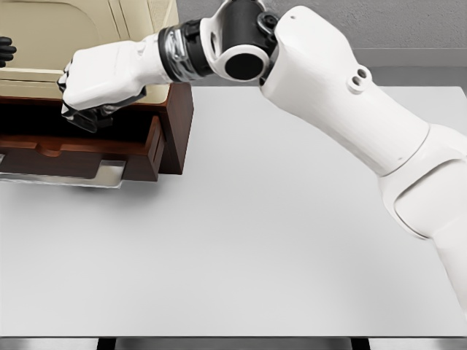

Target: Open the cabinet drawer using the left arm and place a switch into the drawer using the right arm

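Observation:
The brown wooden cabinet (179, 124) with a cream top stands at the table's far left. Its drawer (154, 148) is pulled out toward me, and the dark inside shows. My right arm reaches across from the right. The right hand (86, 109) hangs over the open drawer with its fingers curled down around a small dark object, the switch (82, 119), which the hand mostly hides. Dark fingertips of the left hand (6, 51) peek in at the left edge beside the cabinet top. Their pose is unclear.
A thin silver sheet (69, 173) lies under the drawer's front. The white table (277, 240) stretches from the cabinet to the right and toward me. A grey wall runs behind it.

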You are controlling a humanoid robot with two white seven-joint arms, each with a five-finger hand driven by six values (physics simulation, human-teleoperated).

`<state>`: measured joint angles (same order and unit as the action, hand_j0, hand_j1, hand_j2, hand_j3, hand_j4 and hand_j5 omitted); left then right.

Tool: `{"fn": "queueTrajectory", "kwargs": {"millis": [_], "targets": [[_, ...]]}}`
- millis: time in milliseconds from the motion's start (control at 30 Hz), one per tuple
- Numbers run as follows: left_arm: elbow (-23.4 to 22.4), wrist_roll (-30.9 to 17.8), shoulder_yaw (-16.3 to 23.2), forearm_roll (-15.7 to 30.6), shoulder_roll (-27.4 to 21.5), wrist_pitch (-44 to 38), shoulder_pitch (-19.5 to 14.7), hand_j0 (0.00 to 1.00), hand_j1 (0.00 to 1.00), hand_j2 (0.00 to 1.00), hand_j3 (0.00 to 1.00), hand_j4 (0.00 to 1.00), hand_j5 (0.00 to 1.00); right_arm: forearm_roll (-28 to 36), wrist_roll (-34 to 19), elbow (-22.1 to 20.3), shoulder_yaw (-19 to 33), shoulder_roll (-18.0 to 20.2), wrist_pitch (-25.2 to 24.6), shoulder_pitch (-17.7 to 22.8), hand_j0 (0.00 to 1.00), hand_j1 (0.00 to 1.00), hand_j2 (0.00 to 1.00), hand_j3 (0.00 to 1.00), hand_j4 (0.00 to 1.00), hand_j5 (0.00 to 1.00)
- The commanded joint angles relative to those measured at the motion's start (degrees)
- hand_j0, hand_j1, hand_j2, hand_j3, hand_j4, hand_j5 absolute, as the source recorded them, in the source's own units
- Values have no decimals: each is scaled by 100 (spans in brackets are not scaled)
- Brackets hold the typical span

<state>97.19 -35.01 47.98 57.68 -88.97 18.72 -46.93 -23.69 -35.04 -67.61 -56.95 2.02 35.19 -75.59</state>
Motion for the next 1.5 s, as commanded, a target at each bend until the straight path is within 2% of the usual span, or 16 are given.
{"fn": "queueTrajectory", "kwargs": {"millis": [0,233,267,300,333,567,700,767,867,1000,1067,1133,1167,1267,1367,1467], "targets": [[2,1,-8,41,-6,0,0,100,100,100,100,100,100,14,4,108,-9,-62,-19,0,34,34,34,34,34,34],[-7,1,1,24,2,0,0,100,100,100,100,100,100,-153,4,328,-35,-141,-19,-18,35,35,35,35,35,35],[-7,1,1,24,2,0,0,100,100,100,100,100,100,-153,4,328,-35,-141,-19,-18,44,44,44,44,44,44],[-7,1,1,24,-6,0,0,100,100,100,100,100,100,-180,4,319,-35,-141,-19,-26,66,66,66,66,66,66],[-7,1,1,24,-6,0,0,100,100,100,100,100,100,-346,4,310,-35,-150,-19,-26,99,99,99,99,99,99],[-7,1,1,15,-6,18,0,100,100,100,100,100,100,-391,4,126,-35,-185,-19,-26,100,100,100,100,100,100],[2,1,1,15,-6,18,0,100,100,100,100,100,100,-364,4,-620,-35,-36,-19,17,100,100,100,100,100,100],[63,1,-34,15,11,35,-9,100,100,100,100,100,100,-355,4,-1728,18,605,-19,246,100,100,100,100,100,100],[222,1,-52,6,99,35,-35,100,100,100,100,100,100,-320,4,-3311,527,2152,-19,817,100,100,100,100,100,100],[318,1,-96,6,125,18,-97,100,100,100,100,100,100,1005,4,-3285,3039,4182,-19,2037,100,100,100,100,100,100],[380,1,-87,6,266,0,-132,100,100,100,100,100,100,1508,4,-3153,3481,4860,-19,3084,100,100,100,100,100,100],[389,1,-78,-187,521,0,-123,100,100,100,100,100,100,1508,4,-3056,3358,5097,-19,4192,100,100,100,100,100,100],[389,1,-69,-345,776,0,-105,100,100,100,100,100,100,1490,4,-2960,3314,5176,-19,4508,100,100,100,100,100,100],[389,1,-26,-433,1022,53,-26,100,100,100,100,100,100,1490,4,-2819,3410,5176,-19,4605,100,100,100,100,100,100],[389,1,133,-547,1136,62,-9,100,100,100,100,100,100,1508,4,-2801,3964,5132,-19,4974,100,100,100,100,100,100],[389,1,229,-548,1163,62,18,100,100,100,100,100,100,1508,4,-2801,3938,5089,-19,5062,100,100,100,100,100,100]]}}
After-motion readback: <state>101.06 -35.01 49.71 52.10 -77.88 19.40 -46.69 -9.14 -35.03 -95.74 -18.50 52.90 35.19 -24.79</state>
